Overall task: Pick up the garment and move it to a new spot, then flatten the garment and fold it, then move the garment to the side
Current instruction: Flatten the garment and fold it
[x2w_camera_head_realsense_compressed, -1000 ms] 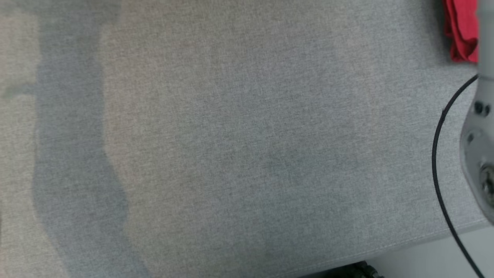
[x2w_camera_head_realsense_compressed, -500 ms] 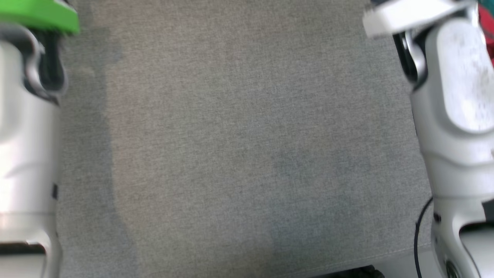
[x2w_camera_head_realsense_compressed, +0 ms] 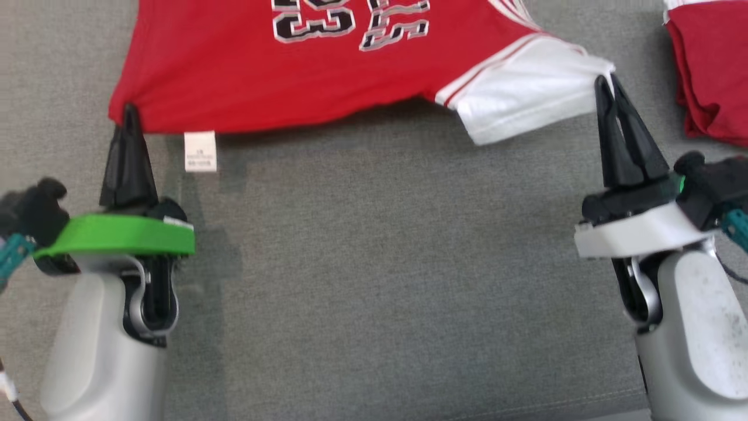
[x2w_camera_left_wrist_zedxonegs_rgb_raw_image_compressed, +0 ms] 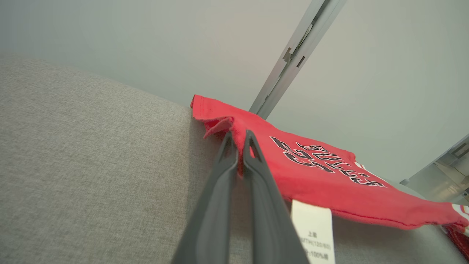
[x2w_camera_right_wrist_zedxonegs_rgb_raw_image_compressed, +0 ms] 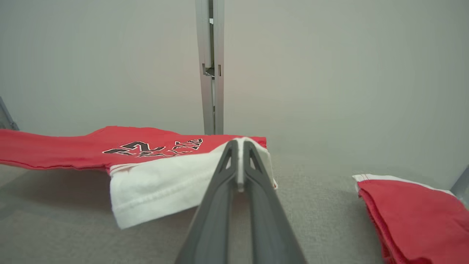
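garment (x2w_camera_head_realsense_compressed: 280, 82): red jersey, white sleeve | black-white print, perhaps numerals

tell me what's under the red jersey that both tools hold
Under the raised near edge of the red jersey, the grey cloth surface shows in shadow, and a white label hangs from the hem. Further back the jersey covers whatever lies beneath.

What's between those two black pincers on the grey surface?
In the head view, bare grey surface lies between the left gripper and right gripper; the red jersey stretches across at their tips.
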Robot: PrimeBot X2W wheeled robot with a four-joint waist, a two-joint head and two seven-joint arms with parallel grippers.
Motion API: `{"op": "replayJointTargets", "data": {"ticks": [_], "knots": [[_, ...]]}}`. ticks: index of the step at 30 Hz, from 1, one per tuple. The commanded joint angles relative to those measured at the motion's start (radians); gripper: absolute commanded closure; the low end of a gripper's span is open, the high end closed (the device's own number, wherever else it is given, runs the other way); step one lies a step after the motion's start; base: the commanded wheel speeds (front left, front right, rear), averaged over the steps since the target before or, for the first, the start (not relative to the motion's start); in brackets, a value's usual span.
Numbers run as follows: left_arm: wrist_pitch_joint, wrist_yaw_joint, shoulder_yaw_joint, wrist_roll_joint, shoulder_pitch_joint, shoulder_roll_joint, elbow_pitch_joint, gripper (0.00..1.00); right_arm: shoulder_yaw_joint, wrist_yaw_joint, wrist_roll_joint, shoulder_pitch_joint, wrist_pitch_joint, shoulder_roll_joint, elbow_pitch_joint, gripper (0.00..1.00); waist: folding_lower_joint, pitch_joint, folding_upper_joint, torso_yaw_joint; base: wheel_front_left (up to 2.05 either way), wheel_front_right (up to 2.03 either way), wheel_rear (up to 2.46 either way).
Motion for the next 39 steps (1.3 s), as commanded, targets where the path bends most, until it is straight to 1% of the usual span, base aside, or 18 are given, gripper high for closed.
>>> {"op": "replayJointTargets", "data": {"ticks": [1,6,9,15,21,24,28,34,37,39], "knots": [[-0.003,0.004,0.009,0.004,0.050,-0.006,-0.025,1.00,-0.010,-0.002,0.004,0.056,0.010,0.000,-0.031,1.00,0.0000,-0.070,0.0000,0.012,0.00,0.00,0.00],[-0.003,0.014,0.007,0.012,0.229,-0.039,-0.105,1.00,-0.043,-0.002,0.016,0.247,0.054,0.015,-0.144,1.00,0.0000,-0.147,0.0000,0.030,0.00,0.00,0.00],[-0.002,0.022,-0.004,0.003,0.323,-0.054,-0.145,1.00,-0.046,-0.002,0.019,0.355,0.088,0.020,-0.209,1.00,0.0000,-0.192,0.0000,0.036,0.00,0.00,0.00],[0.017,0.047,-0.014,-0.007,0.471,-0.055,-0.231,1.00,-0.046,-0.002,0.043,0.509,0.147,0.023,-0.316,1.00,0.0000,-0.262,0.0000,0.035,0.00,0.00,0.00],[0.061,0.079,-0.019,-0.011,0.581,-0.038,-0.322,1.00,-0.058,-0.002,0.073,0.592,0.184,0.024,-0.371,1.00,0.0000,-0.305,0.0000,0.033,0.00,0.00,0.00],[0.088,0.089,-0.022,-0.023,0.614,-0.033,-0.348,1.00,-0.059,-0.002,0.081,0.608,0.199,0.024,-0.375,1.00,0.0000,-0.313,0.0000,0.034,0.00,0.00,0.00],[0.127,0.098,-0.036,-0.043,0.626,-0.041,-0.336,1.00,-0.041,-0.002,0.067,0.593,0.222,0.024,-0.339,1.00,0.0000,-0.315,0.0000,0.037,0.00,0.00,0.00],[0.152,0.099,-0.054,-0.049,0.579,-0.047,-0.280,1.00,-0.007,-0.002,0.034,0.542,0.244,0.024,-0.272,1.00,0.0000,-0.297,0.0000,0.044,0.00,0.00,0.00],[0.163,0.101,-0.055,-0.058,0.551,-0.052,-0.248,1.00,-0.003,-0.002,0.034,0.507,0.249,0.024,-0.230,1.00,0.0000,-0.283,0.0000,0.050,0.00,0.00,0.00],[0.171,0.101,-0.050,-0.085,0.530,-0.063,-0.233,1.00,-0.004,-0.002,0.044,0.487,0.252,0.023,-0.202,1.00,0.0000,-0.275,0.0000,0.053,0.00,0.00,0.00]]}}
